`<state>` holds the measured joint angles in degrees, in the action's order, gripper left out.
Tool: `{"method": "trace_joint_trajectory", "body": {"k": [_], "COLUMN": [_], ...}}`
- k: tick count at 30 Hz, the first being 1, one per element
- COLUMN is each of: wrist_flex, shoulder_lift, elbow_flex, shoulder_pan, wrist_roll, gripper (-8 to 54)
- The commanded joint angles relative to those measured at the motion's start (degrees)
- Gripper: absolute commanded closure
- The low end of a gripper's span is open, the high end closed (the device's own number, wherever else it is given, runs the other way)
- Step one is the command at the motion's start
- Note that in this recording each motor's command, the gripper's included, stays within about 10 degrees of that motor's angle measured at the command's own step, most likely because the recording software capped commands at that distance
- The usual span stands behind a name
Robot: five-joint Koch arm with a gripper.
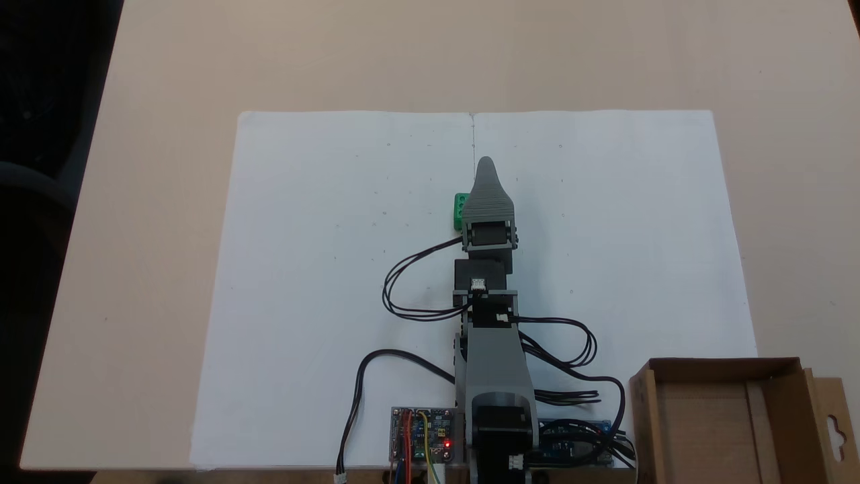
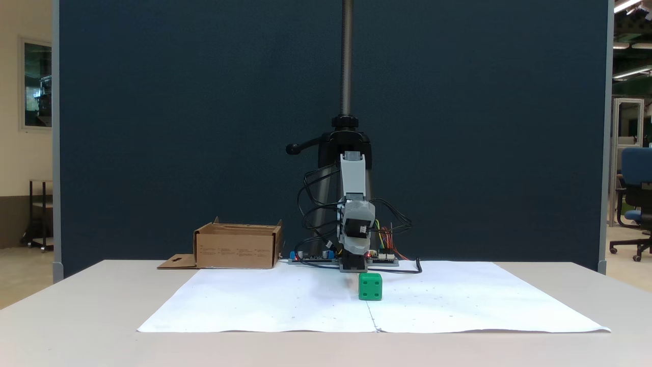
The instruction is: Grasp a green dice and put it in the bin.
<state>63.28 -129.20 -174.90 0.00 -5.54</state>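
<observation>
One green dice [image 2: 370, 286] sits on the white paper [image 2: 285, 300], apart from the arm. Step: approach, no grasp yet. Gripper [image 1: 486, 165] hovers over it, partly covering it from above; jaw opening can't be judged, holds nothing. Next: descend, straddle. Bin [image 2: 237, 245] beside the arm's base.

The green dice [image 2: 370, 286] looks like smooth, slightly glossy plastic; the bin [image 1: 725, 420] is matt brown cardboard; the gripper [image 1: 486, 168] is ridged grey plastic, above matt white paper [image 1: 322, 269] on a smooth beige table [image 1: 168, 134]
</observation>
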Motion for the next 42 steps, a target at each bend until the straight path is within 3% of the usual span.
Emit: {"method": "trace_joint_trajectory", "body": {"k": [1,15,20,27,31,42], "wrist_flex": [-5.89,-57.2,-74.25,-94.55,-106.08,-106.79], "shoulder_lift": [-6.33,-6.42,-6.24,-3.96,0.26,19.42], "elbow_flex": [3.25,30.76,44.82,49.31,52.91,61.88], "shoulder_pan": [0.88,4.04,5.01,3.52,1.49,-1.41], "wrist_roll": [-2.29,-1.23,4.83,9.67,12.92,16.17], "gripper": [4.0,2.6,1.1,2.5,2.6,2.5]}}
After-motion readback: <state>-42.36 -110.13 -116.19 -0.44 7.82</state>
